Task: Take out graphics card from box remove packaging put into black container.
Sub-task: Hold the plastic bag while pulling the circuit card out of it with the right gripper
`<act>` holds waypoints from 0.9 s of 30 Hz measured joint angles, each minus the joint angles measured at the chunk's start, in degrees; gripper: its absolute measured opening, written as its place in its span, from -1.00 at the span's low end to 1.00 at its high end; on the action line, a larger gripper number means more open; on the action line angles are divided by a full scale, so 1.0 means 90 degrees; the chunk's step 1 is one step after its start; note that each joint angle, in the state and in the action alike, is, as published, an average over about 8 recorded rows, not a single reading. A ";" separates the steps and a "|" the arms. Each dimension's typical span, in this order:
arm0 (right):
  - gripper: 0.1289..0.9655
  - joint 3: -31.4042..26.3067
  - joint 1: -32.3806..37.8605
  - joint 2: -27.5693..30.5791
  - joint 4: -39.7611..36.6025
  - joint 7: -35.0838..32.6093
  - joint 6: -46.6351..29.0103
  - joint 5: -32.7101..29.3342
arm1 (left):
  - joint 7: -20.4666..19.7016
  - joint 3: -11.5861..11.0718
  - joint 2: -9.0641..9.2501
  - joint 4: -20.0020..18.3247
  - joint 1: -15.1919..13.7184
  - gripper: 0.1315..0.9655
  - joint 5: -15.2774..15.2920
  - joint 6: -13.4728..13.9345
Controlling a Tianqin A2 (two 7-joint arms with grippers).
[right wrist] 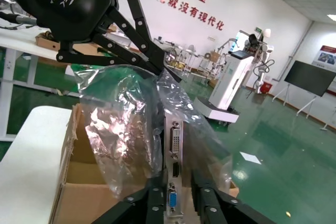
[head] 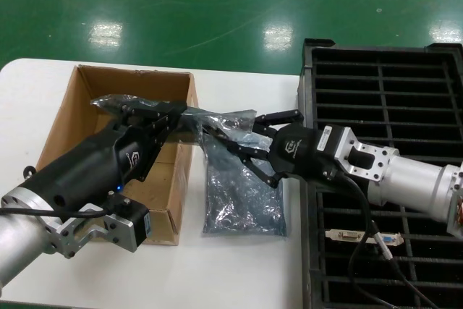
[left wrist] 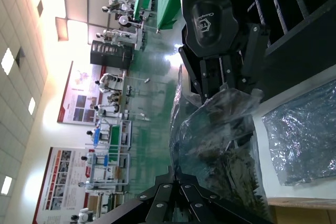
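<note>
Together, the left gripper [head: 189, 117] pinches the packaging [head: 217, 122] while the right gripper [head: 235, 135] is slightly open around the graphics card [right wrist: 173, 174], at the box's [head: 87, 106] 3 o'clock.

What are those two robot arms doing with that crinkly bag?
They are unwrapping a graphics card. The left gripper holds one end of the packaging above the edge of the box, and the right gripper is slightly open around the other end, where the card's metal bracket shows. Another empty bag lies flat on the white table. One card already sits in the black container.
</note>
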 joint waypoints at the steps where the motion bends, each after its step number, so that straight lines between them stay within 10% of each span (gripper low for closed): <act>1: -0.80 -0.0004 -0.0007 0.0003 0.0010 0.0007 0.0000 -0.0001 | 0.0000 0.0000 0.0000 0.0000 0.0000 -0.98 0.0000 0.0000; 14: -0.55 -0.0039 0.0139 -0.0192 -0.0193 0.0200 0.0055 0.0030 | 0.0000 0.0000 0.0000 0.0000 0.0000 -0.98 0.0000 0.0000; 27: -0.72 -0.0040 0.0288 -0.0463 -0.0613 0.0284 0.0190 0.0021 | 0.0000 0.0000 0.0000 0.0000 0.0000 -0.98 0.0000 0.0000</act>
